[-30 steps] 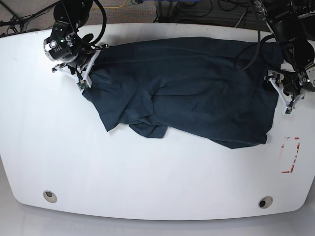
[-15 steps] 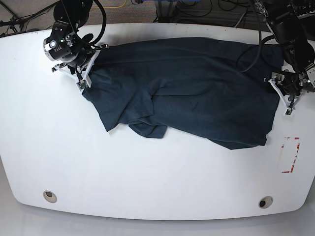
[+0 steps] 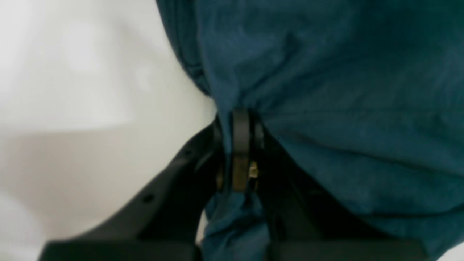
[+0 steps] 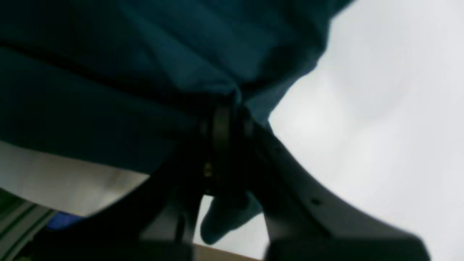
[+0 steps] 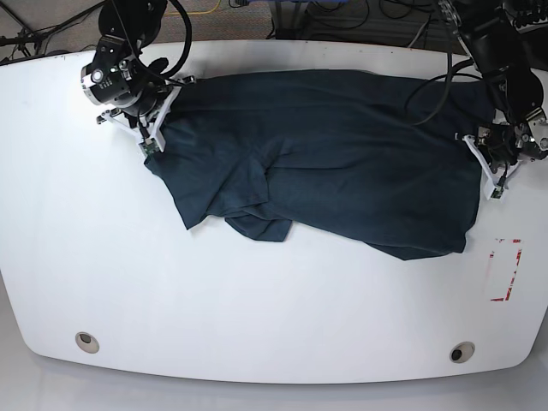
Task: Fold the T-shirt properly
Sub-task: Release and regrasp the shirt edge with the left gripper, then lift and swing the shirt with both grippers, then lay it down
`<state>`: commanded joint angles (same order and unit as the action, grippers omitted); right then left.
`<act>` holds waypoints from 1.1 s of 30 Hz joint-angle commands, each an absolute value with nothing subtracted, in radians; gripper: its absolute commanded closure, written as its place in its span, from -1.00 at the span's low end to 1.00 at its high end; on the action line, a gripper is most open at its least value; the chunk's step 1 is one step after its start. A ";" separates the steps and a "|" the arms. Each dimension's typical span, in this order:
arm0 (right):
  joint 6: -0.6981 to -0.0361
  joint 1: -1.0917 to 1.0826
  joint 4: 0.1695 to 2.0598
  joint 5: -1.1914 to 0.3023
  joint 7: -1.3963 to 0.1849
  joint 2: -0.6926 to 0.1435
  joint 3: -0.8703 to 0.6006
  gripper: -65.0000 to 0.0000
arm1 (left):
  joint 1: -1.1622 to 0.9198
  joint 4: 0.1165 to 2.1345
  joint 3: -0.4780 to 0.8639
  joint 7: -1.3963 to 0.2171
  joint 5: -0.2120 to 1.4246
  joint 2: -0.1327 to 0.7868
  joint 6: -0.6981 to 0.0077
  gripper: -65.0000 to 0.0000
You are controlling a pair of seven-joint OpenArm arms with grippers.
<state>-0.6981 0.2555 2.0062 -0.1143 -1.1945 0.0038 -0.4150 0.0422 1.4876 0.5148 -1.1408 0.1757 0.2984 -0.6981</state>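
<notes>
The dark navy T-shirt (image 5: 334, 154) lies spread and wrinkled across the far half of the white table (image 5: 257, 300), with a bunched fold (image 5: 257, 224) hanging toward the front. My left gripper (image 5: 488, 167), at the shirt's right edge, is shut on the fabric; the left wrist view shows cloth (image 3: 326, 90) pinched between its fingers (image 3: 241, 145). My right gripper (image 5: 152, 133) holds the shirt's left edge, shut on the cloth (image 4: 145, 54), with a tuft poking out below the fingers (image 4: 221, 130).
A red-marked white sticker (image 5: 505, 270) sits on the table at the right, near the front. Two round holes (image 5: 86, 341) (image 5: 461, 351) lie near the front edge. Black cables (image 5: 437, 77) drape over the shirt's right part from the arm.
Both grippers have drawn slightly inward with the shirt edges; the right-side edge has moved a bit inward. The shirt's lay is otherwise the same.
</notes>
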 joint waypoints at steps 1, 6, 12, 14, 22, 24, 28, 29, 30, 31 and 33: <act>-0.698 0.255 2.006 -0.114 -1.194 0.004 -0.415 0.91 | 0.038 1.520 0.515 -1.158 0.177 0.298 -0.698 1.00; -0.698 0.239 2.003 -0.114 -1.194 0.007 -0.414 0.91 | 0.024 1.656 0.513 -1.194 0.179 0.297 -0.698 1.00; -0.698 0.220 1.988 -0.114 -1.199 0.005 -0.414 0.91 | -0.038 1.824 0.512 -1.196 0.179 0.294 -0.698 1.00; -0.698 0.214 1.974 -0.113 -1.199 0.002 -0.417 0.91 | -0.042 1.885 0.512 -1.198 0.179 0.294 -0.698 1.00; -0.698 0.182 1.959 -0.116 -1.198 -0.013 -0.438 0.91 | -0.010 1.992 0.527 -1.248 0.180 0.298 -0.698 1.00; -0.698 0.142 1.959 -0.119 -1.198 -0.024 -0.443 0.91 | 0.019 1.992 0.541 -1.248 0.180 0.295 -0.698 1.00; -0.698 0.091 1.959 -0.114 -1.198 -0.044 -0.443 0.91 | 0.085 1.991 0.552 -1.248 0.179 0.292 -0.698 1.00; -0.698 0.081 1.959 -0.116 -1.198 -0.050 -0.443 0.91 | 0.099 1.991 0.550 -1.248 0.177 0.292 -0.698 1.00; -0.698 0.053 1.959 -0.119 -1.198 -0.059 -0.441 0.91 | 0.130 1.991 0.547 -1.248 0.177 0.292 -0.698 1.00; -0.698 0.027 1.959 -0.116 -1.198 -0.064 -0.441 0.91 | 0.159 1.989 0.544 -1.248 0.177 0.291 -0.698 1.00; -0.698 -0.016 1.959 -0.114 -1.201 -0.073 -0.441 0.91 | 0.208 1.989 0.519 -1.250 0.174 0.286 -0.698 1.00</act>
